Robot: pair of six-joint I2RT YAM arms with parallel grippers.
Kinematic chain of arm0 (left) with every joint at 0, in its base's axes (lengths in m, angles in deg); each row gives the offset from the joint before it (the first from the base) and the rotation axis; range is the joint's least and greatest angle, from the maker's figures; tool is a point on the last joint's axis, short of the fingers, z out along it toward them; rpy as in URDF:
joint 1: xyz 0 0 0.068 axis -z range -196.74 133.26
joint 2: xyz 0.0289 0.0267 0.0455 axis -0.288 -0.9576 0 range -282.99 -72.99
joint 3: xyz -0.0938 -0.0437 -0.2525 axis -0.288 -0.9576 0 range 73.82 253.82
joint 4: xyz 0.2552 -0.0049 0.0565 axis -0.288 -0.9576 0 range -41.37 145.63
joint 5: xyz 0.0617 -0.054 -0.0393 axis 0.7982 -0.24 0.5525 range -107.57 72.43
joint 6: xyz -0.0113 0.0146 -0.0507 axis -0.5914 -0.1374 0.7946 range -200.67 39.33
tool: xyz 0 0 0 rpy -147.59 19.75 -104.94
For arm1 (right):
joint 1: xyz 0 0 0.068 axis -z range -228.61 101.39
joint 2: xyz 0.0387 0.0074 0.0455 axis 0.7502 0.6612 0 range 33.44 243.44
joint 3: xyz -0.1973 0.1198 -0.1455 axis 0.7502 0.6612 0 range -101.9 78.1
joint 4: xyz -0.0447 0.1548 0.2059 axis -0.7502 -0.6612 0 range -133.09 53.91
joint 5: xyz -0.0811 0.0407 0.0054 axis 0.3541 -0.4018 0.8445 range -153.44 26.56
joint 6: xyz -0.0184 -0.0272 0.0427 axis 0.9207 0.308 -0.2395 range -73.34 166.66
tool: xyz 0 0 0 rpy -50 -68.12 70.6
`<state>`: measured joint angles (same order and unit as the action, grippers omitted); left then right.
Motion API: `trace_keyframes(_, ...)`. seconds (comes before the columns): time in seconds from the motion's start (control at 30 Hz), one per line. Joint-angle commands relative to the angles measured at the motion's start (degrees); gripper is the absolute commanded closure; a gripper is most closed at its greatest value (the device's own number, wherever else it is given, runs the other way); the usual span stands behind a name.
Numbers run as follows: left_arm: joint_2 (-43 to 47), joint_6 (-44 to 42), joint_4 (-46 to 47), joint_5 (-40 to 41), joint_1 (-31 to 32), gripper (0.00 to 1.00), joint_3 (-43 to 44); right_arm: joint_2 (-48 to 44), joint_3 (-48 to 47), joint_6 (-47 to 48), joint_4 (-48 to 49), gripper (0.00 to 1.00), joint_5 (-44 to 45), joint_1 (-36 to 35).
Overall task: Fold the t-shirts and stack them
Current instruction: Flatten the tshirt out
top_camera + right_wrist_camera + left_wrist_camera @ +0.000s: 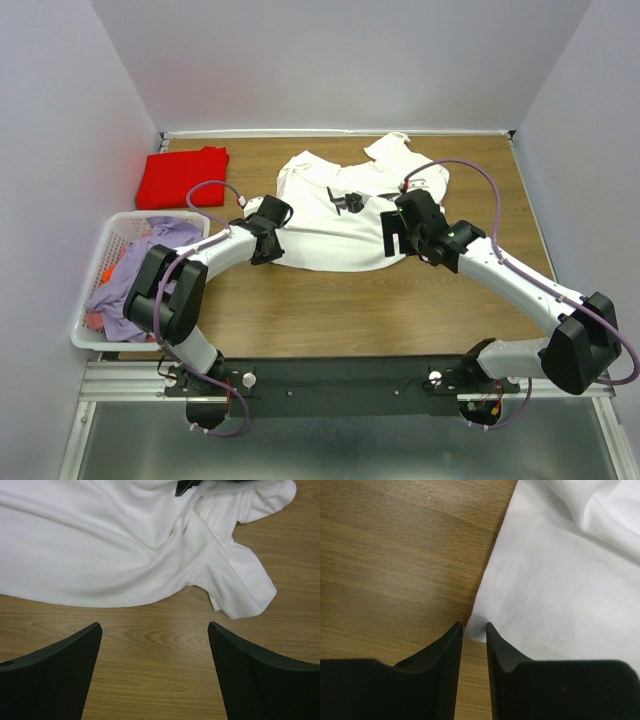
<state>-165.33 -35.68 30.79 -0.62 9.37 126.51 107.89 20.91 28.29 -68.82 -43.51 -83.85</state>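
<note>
The top external camera looks steeply down from above the near edge of the table, taking in its whole top. Both wrist cameras face down at the wood from close by, the left nearest. All three share the white t-shirt.

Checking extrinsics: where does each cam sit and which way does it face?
Top external: above and behind the bases, looking down at the table; shows the left arm and right arm in full, plus the white shirt, red shirt and basket.
Left wrist: on the left arm, looking down past the left gripper, fingers nearly together, at the white shirt's hem corner.
Right wrist: on the right arm, looking down past the right gripper, wide open, at a sleeve.
Shared: white shirt and table appear in all three.
</note>
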Motion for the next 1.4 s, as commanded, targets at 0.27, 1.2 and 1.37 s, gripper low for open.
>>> trace_keyframes(0.27,-1.88,-0.96,1.29,2.39,0.00,0.62,0.75,-0.36,1.11,0.00,-0.84,0.07,1.08,0.18)
trace_keyframes(1.2,-1.18,-2.72,-0.30,0.02,0.08,0.78,3.74,-0.10,1.38,0.00,-0.84,0.07,0.73,0.18)
trace_keyframes(1.37,-2.15,-2.89,0.14,-0.95,0.08,0.77,3.30,0.16,1.47,-0.17,-0.76,0.07,0.64,0.18)
